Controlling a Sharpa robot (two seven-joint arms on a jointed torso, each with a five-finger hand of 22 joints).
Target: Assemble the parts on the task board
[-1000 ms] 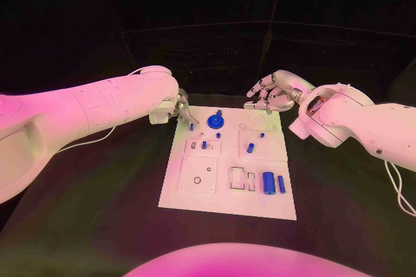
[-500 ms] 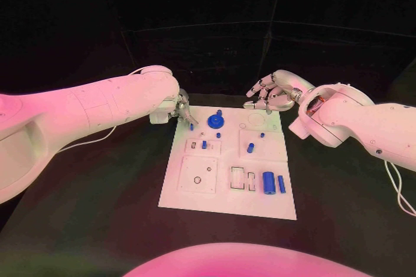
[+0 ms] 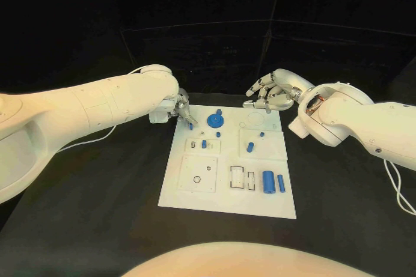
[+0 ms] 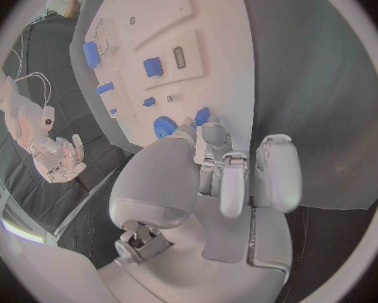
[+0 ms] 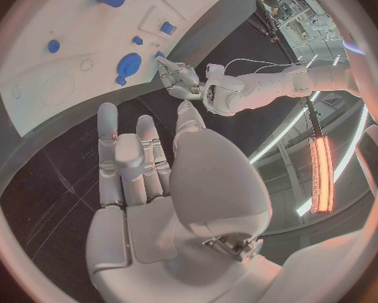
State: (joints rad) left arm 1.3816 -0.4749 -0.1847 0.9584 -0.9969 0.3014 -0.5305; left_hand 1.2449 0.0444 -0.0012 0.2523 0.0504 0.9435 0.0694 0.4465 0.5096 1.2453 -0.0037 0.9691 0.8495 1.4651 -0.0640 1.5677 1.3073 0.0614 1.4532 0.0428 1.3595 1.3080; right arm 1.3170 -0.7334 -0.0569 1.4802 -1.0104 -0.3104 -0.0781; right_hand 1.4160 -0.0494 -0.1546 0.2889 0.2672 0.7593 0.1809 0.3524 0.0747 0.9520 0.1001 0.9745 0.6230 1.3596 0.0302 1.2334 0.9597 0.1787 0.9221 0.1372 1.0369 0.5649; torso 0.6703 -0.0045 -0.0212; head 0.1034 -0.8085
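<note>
Head view first: the white task board (image 3: pixel 227 187) lies in the middle of the black counter (image 3: pixel 95 217), and the left hand (image 3: pixel 180 109) is down at the board's far left corner. Its fingers (image 4: pixel 214 138) are drawn together on a small blue peg (image 3: pixel 190 126), which is standing up right at that corner; in the left wrist view the blue tip (image 4: pixel 202 116) shows just past the fingertips, touching them, so that's a pinch on the peg. Just beside it sits the blue round gear part (image 3: pixel 216 120), close enough to crowd that side of the hand.

Over at the far right corner the right hand (image 3: pixel 272 92) hangs above the board's far edge, off the surface, and the right wrist view shows its fingers (image 5: pixel 126 156) straight, lying side by side, holding nothing.

Further down the board, small blue pegs (image 3: pixel 204 144) stand in the middle row, a tilted blue piece (image 3: pixel 249 148) is near them, and two blue cylinders (image 3: pixel 269 182) lie side by side near the right edge, well apart from both hands. A raised square plate (image 3: pixel 198 173) and rectangular slots (image 3: pixel 237 177) take the near half.

Open black counter runs along both long edges of the board and in front of its near edge.
</note>
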